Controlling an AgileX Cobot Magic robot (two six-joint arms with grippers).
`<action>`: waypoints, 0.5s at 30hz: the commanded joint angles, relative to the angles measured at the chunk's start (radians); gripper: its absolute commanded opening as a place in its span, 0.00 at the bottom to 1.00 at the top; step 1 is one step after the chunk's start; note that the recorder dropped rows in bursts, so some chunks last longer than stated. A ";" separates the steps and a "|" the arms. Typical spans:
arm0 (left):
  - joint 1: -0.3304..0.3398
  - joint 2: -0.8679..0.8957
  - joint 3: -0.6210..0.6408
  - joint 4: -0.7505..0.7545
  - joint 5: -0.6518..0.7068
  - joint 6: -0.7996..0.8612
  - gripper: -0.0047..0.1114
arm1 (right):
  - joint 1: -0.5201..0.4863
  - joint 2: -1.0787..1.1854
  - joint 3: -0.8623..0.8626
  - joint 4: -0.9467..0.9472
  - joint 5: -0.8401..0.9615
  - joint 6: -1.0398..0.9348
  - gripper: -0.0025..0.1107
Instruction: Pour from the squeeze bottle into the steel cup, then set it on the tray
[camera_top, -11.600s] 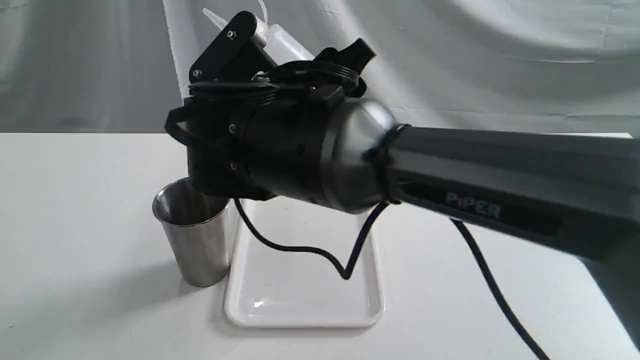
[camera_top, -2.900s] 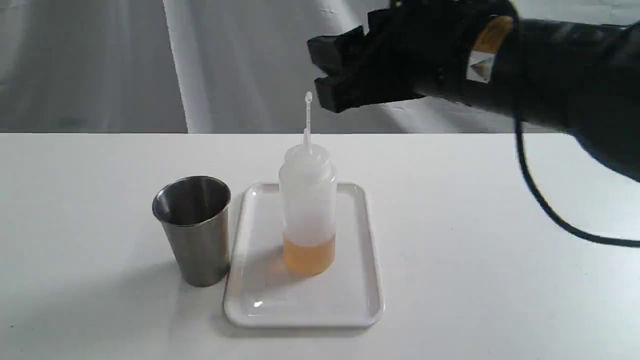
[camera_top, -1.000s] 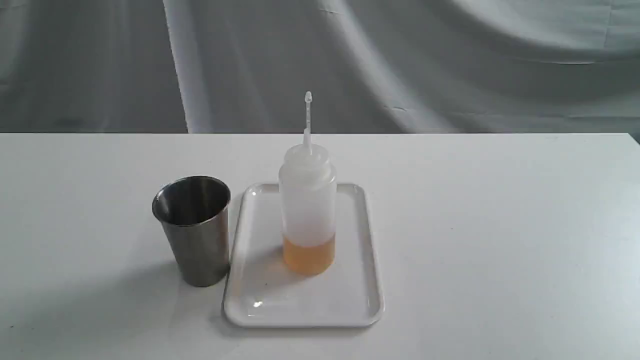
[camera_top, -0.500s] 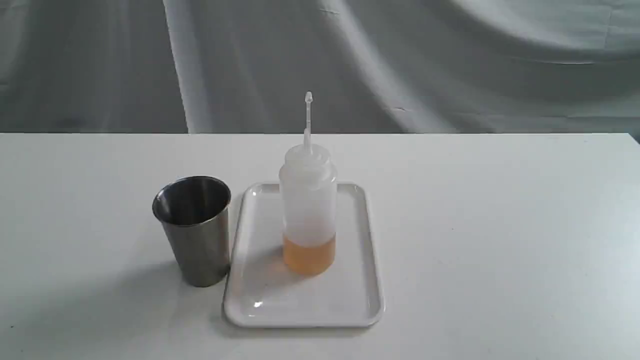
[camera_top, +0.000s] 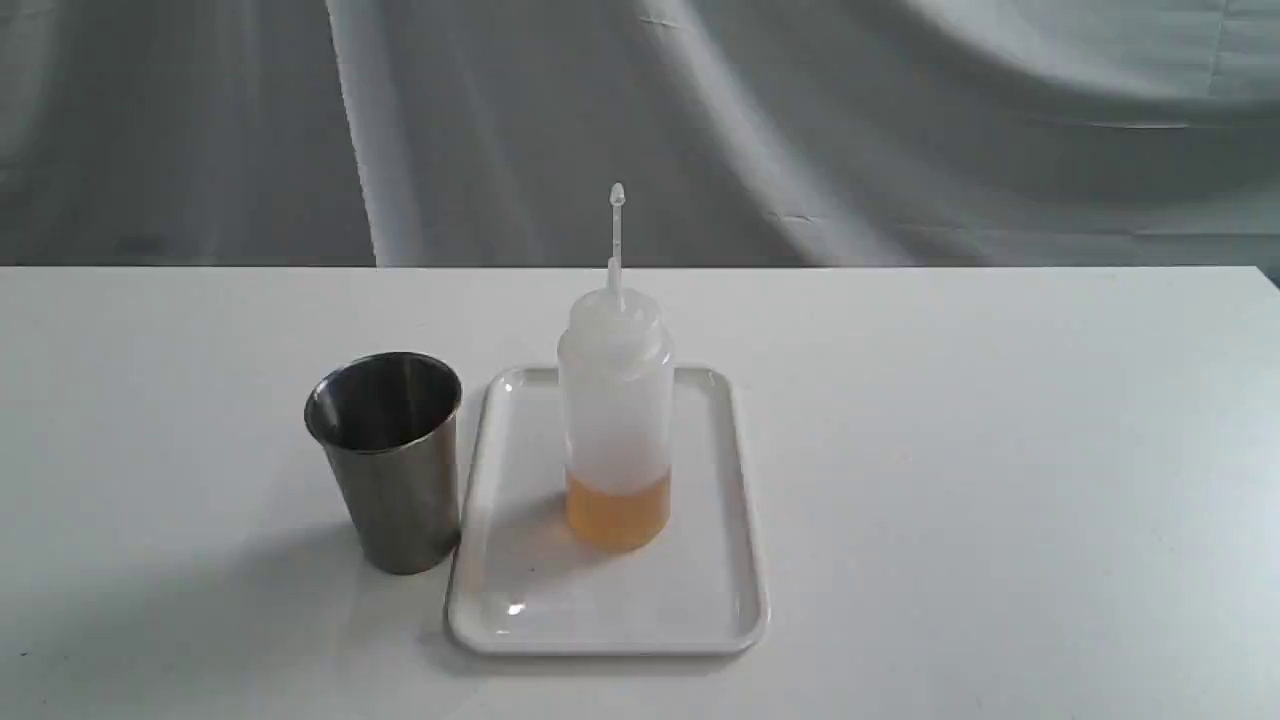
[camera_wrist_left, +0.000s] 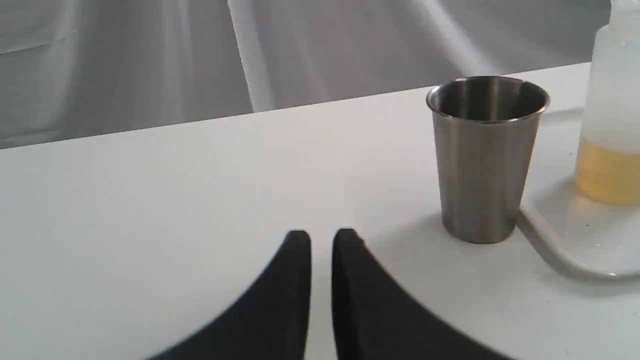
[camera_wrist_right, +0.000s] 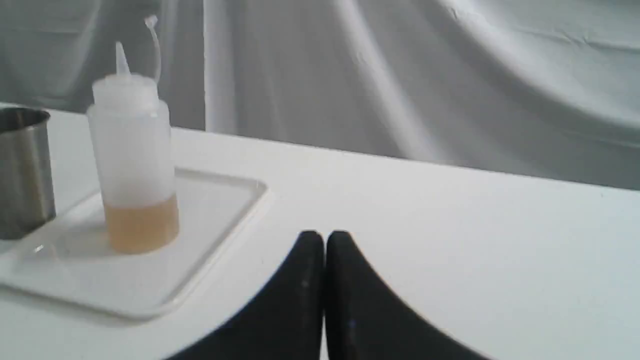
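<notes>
The squeeze bottle (camera_top: 615, 420) stands upright on the white tray (camera_top: 720, 610), amber liquid filling its lower part and its cap strap sticking straight up. The steel cup (camera_top: 390, 465) stands on the table just left of the tray, touching or nearly touching its rim. Neither arm appears in the exterior view. In the left wrist view my left gripper (camera_wrist_left: 321, 235) is slightly open and empty, well above the table, short of the cup (camera_wrist_left: 486, 155) and bottle (camera_wrist_left: 611, 120). My right gripper (camera_wrist_right: 325, 236) is shut and empty, away from the bottle (camera_wrist_right: 132, 160), tray (camera_wrist_right: 220, 200) and cup (camera_wrist_right: 22, 170).
The white table (camera_top: 1000, 450) carries only these things. A grey draped cloth (camera_top: 800, 130) hangs behind the table's far edge.
The right arm, which held the tilted bottle over the cup, set it upright on the tray, let go and drew back out of the exterior view. In the last second only the right arm moves.
</notes>
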 joint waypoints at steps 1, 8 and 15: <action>-0.003 -0.005 0.004 0.001 -0.007 -0.002 0.11 | -0.006 -0.006 0.004 -0.011 0.083 0.002 0.02; -0.003 -0.005 0.004 0.001 -0.007 -0.002 0.11 | -0.006 -0.006 0.004 -0.011 0.113 0.000 0.02; -0.003 -0.005 0.004 0.001 -0.007 -0.002 0.11 | -0.006 -0.006 0.004 -0.011 0.164 0.000 0.02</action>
